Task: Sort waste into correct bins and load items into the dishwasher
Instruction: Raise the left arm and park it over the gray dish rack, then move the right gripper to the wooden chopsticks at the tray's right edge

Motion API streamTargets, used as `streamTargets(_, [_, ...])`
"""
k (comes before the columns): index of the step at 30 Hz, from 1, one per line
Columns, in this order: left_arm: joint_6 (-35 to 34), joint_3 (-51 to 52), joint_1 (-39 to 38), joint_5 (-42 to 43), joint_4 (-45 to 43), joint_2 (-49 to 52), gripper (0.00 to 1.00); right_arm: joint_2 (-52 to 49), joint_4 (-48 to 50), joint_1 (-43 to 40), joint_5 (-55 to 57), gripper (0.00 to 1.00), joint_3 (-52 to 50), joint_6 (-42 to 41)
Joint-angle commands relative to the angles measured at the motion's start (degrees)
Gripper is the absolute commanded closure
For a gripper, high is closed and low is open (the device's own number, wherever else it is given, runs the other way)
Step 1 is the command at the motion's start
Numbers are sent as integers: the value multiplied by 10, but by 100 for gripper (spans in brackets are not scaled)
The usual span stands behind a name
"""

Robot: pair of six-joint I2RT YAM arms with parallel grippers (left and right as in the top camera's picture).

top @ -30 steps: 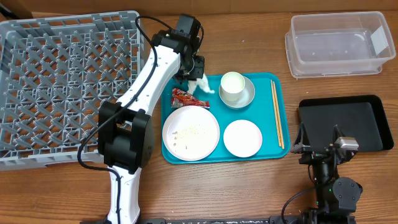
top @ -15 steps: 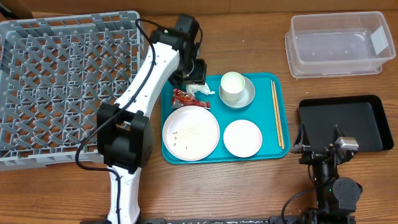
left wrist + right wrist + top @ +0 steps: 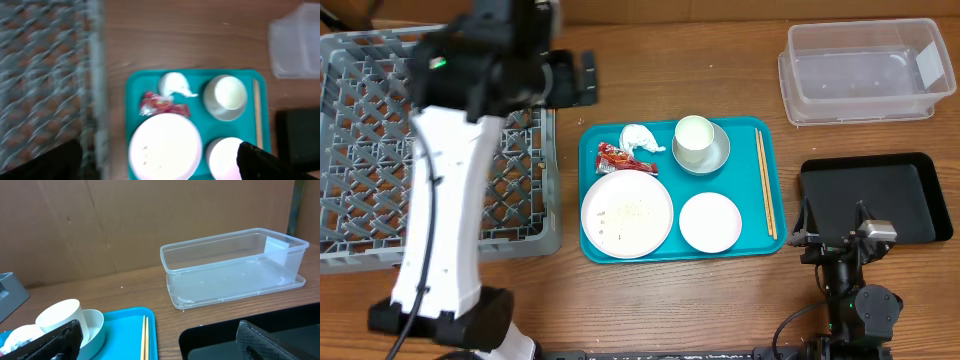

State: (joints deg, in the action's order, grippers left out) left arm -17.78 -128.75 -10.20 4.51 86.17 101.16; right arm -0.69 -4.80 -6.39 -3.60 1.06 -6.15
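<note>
Overhead, we see the left arm (image 3: 445,200) standing tall over the rack (image 3: 360,120), its left gripper (image 3: 582,78) spread wide and empty. The napkin (image 3: 641,138) lies on the tray (image 3: 745,175), just beside the wrapper (image 3: 623,157). The right gripper (image 3: 840,238) sits low by the black bin (image 3: 900,200), also spread wide and empty.

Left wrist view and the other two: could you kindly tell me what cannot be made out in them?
- Left wrist: dish rack is motion-blurred; small plate is cut off by the lower edge.
- Overhead: the left arm hides part of the rack; print on the red wrapper is too small to read.
- Right wrist: black tray is cut off by the lower edge.
</note>
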Motion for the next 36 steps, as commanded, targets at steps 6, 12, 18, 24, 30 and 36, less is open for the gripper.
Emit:
streamTargets(6, [-56,3,127,-59,54,16,0,5,5,-2,14,0,-6,2])
streamTargets(12, [-56,3,154,-61,55,18,0,5,130,0,-341,0,-6,-234])
streamTargets(18, [-56,3,154,-60,55,18,0,5,366,0,-408,0,-6,-463])
streamTargets(24, [-56,3,154,-60,55,18,0,5,499,0,-235,0,8,-606])
streamTargets(30, [-56,3,154,-61,55,18,0,-22,411,0,-191,0,144,-486])
streamTargets(36, [-56,3,154,-60,55,18,0,-193,85,0,-278,0,438,-232])
